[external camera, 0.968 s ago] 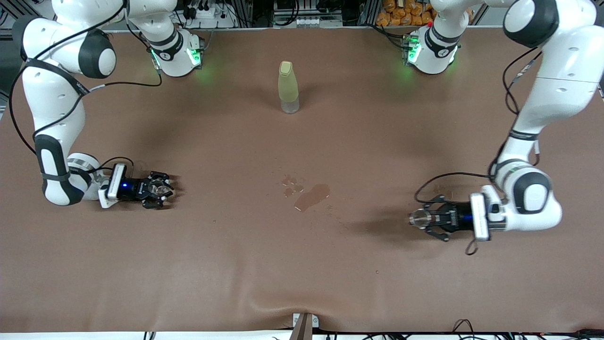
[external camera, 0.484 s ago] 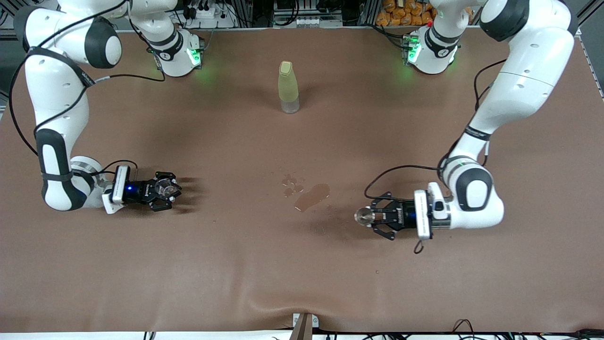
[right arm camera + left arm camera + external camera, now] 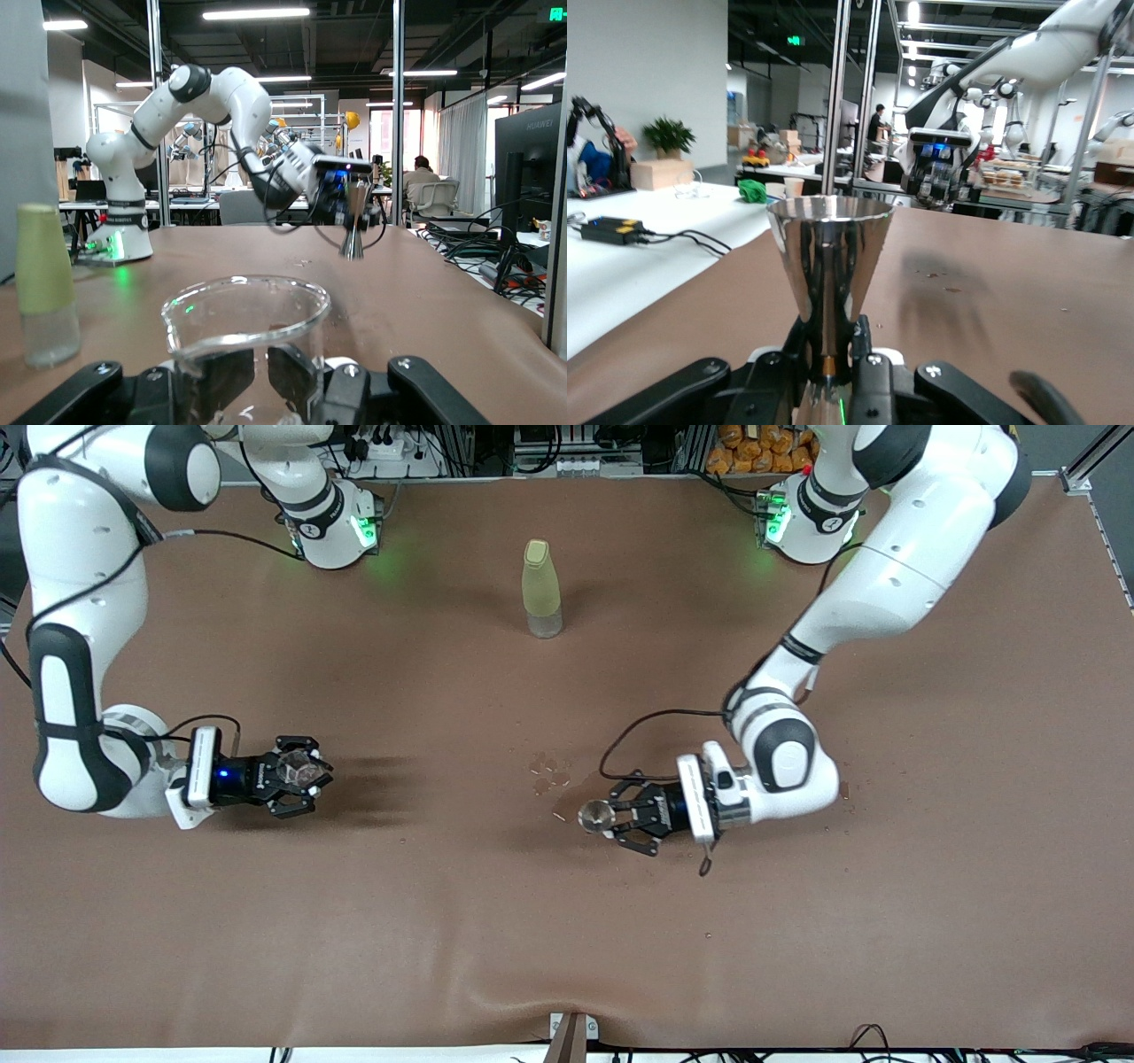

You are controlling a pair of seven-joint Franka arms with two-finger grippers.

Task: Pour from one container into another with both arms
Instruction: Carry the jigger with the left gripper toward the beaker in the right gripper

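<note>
the left gripper (image 3: 611, 816) pinches the grey metal cup (image 3: 595, 814) upright by its narrow foot, over the wet patch (image 3: 551, 771) at mid-table. the right gripper (image 3: 297, 772), over the right arm's end of the table, clamps what looks like the clear glass cup (image 3: 245, 332), upright. the yellow-green bottle (image 3: 541, 589) stands between the bases.

The table (image 3: 567, 921) is covered in brown. A bottle (image 3: 541, 590) stands upright on it; nearer the camera, wet patches (image 3: 549, 772) are seen.
</note>
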